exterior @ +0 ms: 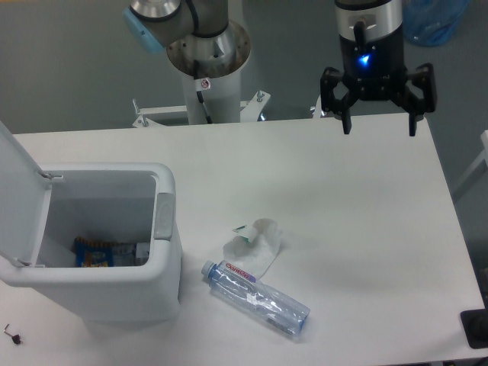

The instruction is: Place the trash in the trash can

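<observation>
A crumpled white paper wrapper (255,244) with a small green mark lies on the white table (343,198), near the middle front. A clear crushed plastic bottle (256,298) with a blue cap and red-and-white label lies just in front of it, touching or nearly so. The white trash can (114,293) stands at the front left with its lid (17,194) flipped open. My gripper (379,128) hangs open and empty above the table's far right, well away from both items.
Inside the trash can lies some colourful rubbish (95,254). The arm's base column (207,65) stands behind the table's far edge. A small dark object (11,333) lies at the front left, beside the can.
</observation>
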You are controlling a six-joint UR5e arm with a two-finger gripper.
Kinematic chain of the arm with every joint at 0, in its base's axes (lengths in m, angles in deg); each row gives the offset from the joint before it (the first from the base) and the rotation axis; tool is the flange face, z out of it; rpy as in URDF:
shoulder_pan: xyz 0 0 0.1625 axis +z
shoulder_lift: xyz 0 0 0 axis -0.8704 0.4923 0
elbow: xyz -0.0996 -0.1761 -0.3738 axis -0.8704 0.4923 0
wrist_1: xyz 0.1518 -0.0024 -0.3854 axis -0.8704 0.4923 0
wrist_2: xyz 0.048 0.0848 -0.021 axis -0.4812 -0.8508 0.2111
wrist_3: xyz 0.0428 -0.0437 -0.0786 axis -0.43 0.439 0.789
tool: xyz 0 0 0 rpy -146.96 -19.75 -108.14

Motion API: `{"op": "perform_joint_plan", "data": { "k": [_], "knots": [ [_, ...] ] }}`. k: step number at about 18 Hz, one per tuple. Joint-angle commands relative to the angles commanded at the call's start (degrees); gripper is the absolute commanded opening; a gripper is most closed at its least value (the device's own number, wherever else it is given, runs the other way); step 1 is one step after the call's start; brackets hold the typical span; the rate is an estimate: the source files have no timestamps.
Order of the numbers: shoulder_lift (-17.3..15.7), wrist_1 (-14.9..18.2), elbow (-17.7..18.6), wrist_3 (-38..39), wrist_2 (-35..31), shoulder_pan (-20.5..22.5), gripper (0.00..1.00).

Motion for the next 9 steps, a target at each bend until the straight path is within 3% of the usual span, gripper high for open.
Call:
{"op": "perform_joint_plan", "data": {
  "k": [9],
  "knots": [
    [0.53,-0.70,1.05,2.11,0.26,-0.44,1.00]
  ]
}}
